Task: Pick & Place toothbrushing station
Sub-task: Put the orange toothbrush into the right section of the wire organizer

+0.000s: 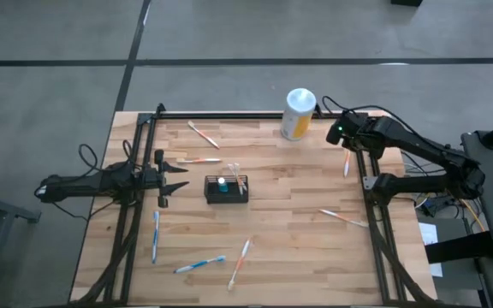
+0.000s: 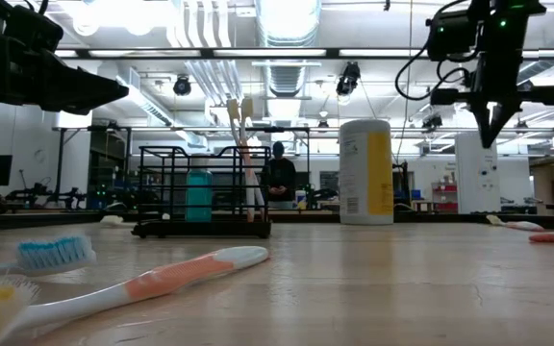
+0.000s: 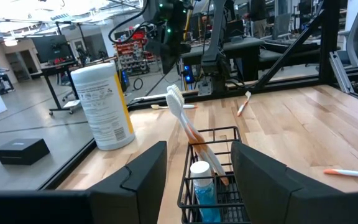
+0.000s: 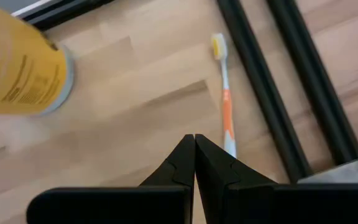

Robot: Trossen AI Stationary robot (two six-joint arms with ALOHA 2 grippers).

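The toothbrushing station, a low black wire basket [image 1: 227,189], stands on the table's middle. In it a teal bottle [image 3: 201,186] stands, and two toothbrushes [image 3: 188,127] lean on the rim. My left gripper [image 1: 186,176] stays level and open just left of the basket, short of it; in the left wrist view its fingers [image 3: 140,180] frame the basket [image 3: 211,134]. My right gripper [image 1: 335,133] hangs shut above the table's far right part, pointing steeply down, with nothing in it. Below it on the wood lies an orange-handled toothbrush [image 4: 226,102].
A white-topped yellow canister [image 1: 298,113] stands at the far edge, left of my right gripper. Loose toothbrushes lie about: two far left [image 1: 202,134] [image 1: 199,160], several near the front [image 1: 155,235] [image 1: 240,261], one at right [image 1: 345,218]. Black frame rails [image 4: 260,81] run along both sides.
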